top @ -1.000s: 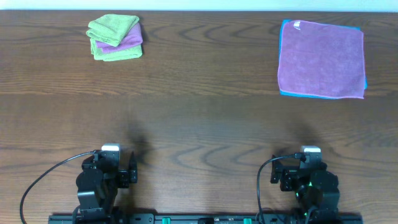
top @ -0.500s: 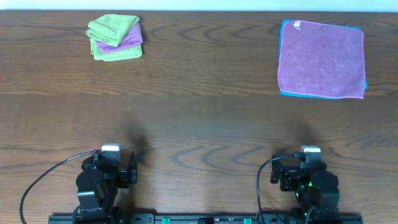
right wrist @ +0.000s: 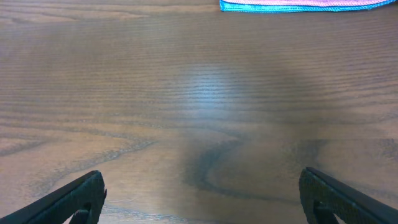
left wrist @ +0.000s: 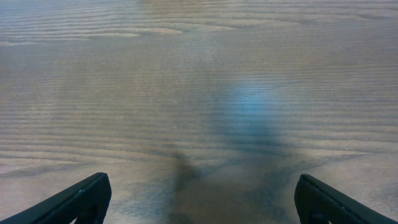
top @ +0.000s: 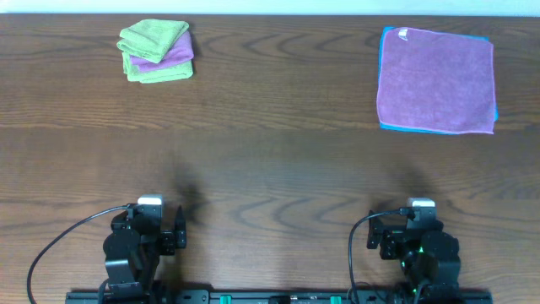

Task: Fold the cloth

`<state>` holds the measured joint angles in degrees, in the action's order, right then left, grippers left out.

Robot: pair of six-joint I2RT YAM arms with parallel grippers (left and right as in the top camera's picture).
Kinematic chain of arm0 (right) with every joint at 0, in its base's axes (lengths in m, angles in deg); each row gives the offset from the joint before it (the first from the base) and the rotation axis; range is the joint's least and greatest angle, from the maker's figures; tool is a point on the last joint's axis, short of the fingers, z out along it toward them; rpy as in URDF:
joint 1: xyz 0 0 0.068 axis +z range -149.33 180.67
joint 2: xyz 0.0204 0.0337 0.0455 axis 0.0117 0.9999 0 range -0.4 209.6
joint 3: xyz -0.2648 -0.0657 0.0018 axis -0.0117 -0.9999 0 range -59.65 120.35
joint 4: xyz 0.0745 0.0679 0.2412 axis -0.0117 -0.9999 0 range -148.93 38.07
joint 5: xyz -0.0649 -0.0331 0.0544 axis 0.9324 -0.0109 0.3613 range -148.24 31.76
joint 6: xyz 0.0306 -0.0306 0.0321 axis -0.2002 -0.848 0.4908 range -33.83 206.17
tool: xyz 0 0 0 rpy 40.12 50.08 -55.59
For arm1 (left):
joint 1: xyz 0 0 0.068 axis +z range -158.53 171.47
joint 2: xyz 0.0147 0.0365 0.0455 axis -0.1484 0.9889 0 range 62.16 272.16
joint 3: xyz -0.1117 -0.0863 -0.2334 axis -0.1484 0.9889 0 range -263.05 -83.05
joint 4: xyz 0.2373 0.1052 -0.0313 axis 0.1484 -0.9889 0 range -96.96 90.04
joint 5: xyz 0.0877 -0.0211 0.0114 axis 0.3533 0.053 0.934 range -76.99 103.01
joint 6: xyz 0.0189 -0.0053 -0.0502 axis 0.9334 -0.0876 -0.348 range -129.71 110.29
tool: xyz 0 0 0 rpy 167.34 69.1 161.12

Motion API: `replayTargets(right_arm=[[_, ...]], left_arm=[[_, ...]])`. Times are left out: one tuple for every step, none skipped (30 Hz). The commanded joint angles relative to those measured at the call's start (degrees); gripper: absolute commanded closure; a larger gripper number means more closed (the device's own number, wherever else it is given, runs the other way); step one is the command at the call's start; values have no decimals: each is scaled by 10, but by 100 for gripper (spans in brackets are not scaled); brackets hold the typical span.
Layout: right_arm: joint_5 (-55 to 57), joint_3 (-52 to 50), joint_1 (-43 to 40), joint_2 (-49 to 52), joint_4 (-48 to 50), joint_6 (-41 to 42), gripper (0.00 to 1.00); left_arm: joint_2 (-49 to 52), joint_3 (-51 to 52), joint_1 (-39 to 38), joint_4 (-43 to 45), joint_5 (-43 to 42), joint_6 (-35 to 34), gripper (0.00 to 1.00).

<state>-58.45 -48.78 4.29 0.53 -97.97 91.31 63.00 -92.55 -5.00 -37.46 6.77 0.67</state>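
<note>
A purple cloth lies spread flat at the far right of the table, on top of a blue cloth whose edge shows along its sides. The blue edge also shows at the top of the right wrist view. My left gripper is open and empty above bare wood near the front left, seen from overhead. My right gripper is open and empty near the front right, seen from overhead, well short of the cloths.
A stack of folded green and purple cloths sits at the far left. The wooden table stretches between the arms and the cloths. Cables loop beside each arm base at the front edge.
</note>
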Motion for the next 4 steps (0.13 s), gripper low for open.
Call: replayTargets(right_arm=[[0, -7, 6, -6, 0, -10, 1], [0, -7, 6, -6, 0, -9, 1], [0, -7, 6, -6, 0, -9, 1], [0, -7, 6, -6, 0, -9, 1]], left_arm=[[-6, 4, -3, -3, -7, 5, 5], [-6, 4, -3, -3, -7, 5, 5], [-6, 4, -3, -3, -7, 5, 5], [-6, 4, -3, -3, -7, 5, 5]])
